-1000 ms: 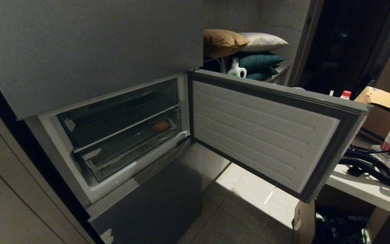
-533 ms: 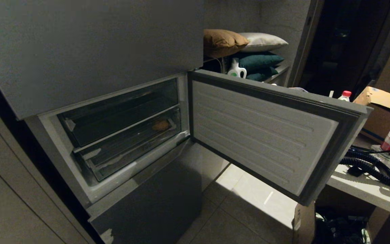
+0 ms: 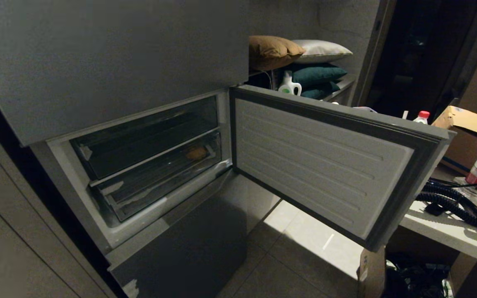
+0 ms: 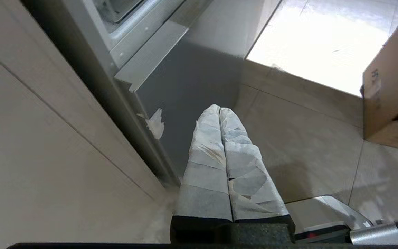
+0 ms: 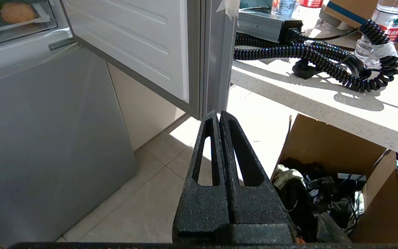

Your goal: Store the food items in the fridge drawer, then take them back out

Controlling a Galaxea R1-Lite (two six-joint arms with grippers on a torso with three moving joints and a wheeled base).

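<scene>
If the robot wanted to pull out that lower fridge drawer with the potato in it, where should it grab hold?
Probably the top edge of the fridge drawer front panel, coming straight in from the front through the opening left by the swung-open door. The panel is flat with no handle showing, so hooking fingers over its upper lip looks the likeliest hold. The potato sits behind it at the right end.

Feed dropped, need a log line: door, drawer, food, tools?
door: open | drawer: closed | potato: inside drawer | pepper: not seen | left tool: shut, empty | right tool: shut, empty
</scene>
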